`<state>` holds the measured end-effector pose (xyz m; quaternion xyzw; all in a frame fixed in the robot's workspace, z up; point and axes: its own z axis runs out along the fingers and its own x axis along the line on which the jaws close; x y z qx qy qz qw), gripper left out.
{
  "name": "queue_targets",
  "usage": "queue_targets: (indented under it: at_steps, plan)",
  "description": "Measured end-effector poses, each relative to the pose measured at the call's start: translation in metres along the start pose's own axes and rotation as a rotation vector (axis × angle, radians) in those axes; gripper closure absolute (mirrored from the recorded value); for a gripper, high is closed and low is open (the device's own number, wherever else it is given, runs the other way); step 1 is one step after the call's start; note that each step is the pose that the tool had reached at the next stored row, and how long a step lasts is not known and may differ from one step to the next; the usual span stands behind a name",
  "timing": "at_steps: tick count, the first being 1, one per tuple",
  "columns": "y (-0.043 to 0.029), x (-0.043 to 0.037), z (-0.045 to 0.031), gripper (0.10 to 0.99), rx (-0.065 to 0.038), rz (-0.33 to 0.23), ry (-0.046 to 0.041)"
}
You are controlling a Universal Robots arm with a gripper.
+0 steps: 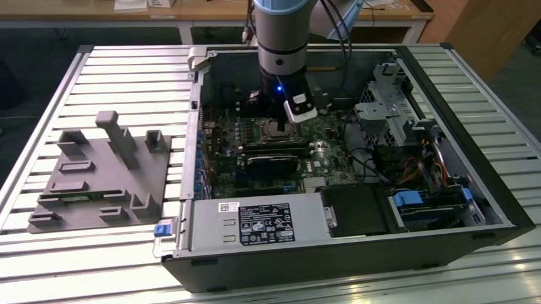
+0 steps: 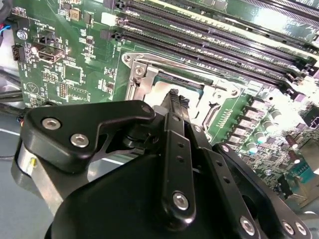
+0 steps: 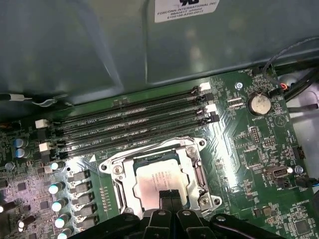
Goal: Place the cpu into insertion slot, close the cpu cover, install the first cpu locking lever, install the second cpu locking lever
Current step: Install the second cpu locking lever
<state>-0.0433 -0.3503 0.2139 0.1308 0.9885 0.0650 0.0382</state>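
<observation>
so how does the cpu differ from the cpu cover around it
The cpu is a solid, pale silvery-tan square lying flat in the socket; the cpu cover is an open silvery frame with a square window, lying down over the chip's edges. The cpu has a matte face bearing print; the cpu cover is shiny bare metal that catches glare. The cpu is the smaller, showing through the cover's window. Both are square and metal-faced, and the gripper hovers above them.

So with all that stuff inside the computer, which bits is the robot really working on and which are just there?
In the job:
- the cpu, lying in the insertion slot
- the cpu cover, framing the chip
- the gripper, fingers together, just above the chip

Just there:
- memory slots
- coin battery
- grey fixture on the table beside the case
</observation>
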Motion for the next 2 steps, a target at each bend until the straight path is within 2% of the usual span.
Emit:
queue_targets:
  at_steps: [2]
  plan:
    - [0.0001, 0.0, 0.0, 0.98, 0.0, 0.0, 0.0]
